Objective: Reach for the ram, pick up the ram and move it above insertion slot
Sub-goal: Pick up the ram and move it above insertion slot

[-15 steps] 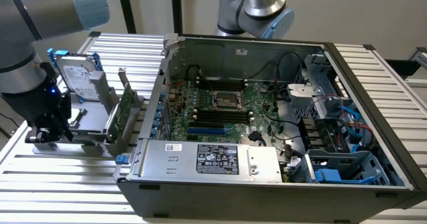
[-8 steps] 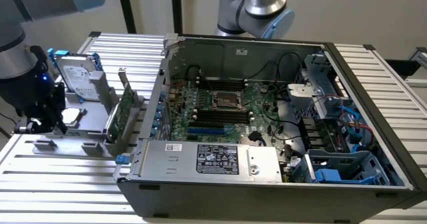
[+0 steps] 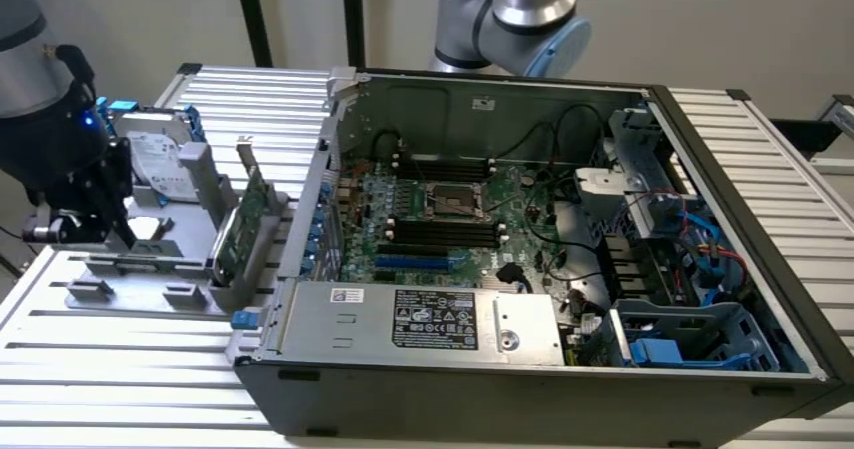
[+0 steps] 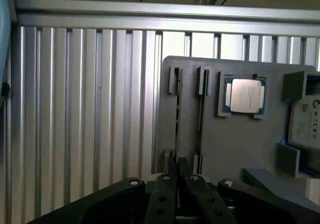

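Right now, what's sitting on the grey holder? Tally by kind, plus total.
ram: 1 (second slot is too dark to tell)
cpu: 1
drive: 1
card: 1
Total: 4 seen on the holder

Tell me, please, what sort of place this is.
Probably a robotics lab bench for computer assembly: an open PC case with its motherboard lies on a ribbed aluminium table, beside a grey tray holding a processor.
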{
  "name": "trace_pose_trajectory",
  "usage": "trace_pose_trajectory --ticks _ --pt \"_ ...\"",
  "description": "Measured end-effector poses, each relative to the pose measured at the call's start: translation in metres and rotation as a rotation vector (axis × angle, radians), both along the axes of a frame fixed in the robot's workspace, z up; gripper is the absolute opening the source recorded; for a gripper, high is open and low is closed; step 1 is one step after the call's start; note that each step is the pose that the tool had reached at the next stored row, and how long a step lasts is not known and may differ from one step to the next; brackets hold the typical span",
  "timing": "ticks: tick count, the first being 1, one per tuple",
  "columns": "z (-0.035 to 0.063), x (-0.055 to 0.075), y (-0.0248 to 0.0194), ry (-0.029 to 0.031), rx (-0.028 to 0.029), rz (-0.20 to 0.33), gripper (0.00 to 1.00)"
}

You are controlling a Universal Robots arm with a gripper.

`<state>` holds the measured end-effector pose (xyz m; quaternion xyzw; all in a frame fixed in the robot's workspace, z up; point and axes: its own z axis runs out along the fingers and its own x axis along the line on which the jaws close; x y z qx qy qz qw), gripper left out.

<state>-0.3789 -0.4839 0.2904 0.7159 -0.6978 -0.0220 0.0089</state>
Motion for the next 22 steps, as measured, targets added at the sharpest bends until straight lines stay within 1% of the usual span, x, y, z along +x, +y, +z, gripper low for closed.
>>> trace_pose_trajectory --ticks 2,11,19,22 --pt "0.0093 0.008 -0.0003 0.0003 0.0028 0.002 0.13" --pt "0.0501 0.046 -0.0019 0.0011 0.0208 0.008 0.13" --pt "0.0862 0.080 -0.0031 0.0017 0.0375 0.013 0.13" --pt "0.0980 0.094 -0.0033 0.0018 0.0451 0.015 0.13"
